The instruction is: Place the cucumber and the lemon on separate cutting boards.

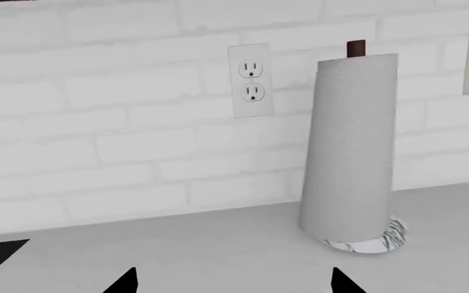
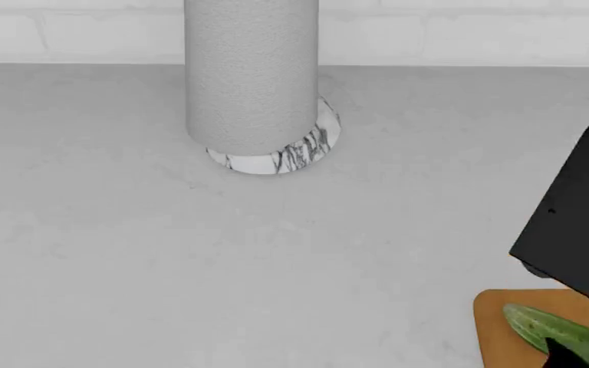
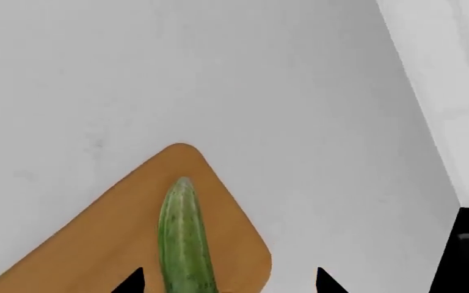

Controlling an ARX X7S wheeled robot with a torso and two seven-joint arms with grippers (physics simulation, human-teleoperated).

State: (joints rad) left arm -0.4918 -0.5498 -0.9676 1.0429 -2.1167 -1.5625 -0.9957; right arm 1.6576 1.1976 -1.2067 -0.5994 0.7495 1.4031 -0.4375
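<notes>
The cucumber lay on the tan-orange cutting board, between the spread tips of my right gripper, which stood open around it. My left gripper was open too, facing the paper towel roll.

Not much of the robot shows here tbh. The biggest bit is the right arm in the head view: a flat matte black, boxy, angular piece with squared-off edges and a couple of tiny dots on its face that look like screws. Each wrist camera only catches two small black pointed fingertips, triangle-shaped and plain, same matte black. No cables, stickers or markings are visible anywhere on it.
</notes>
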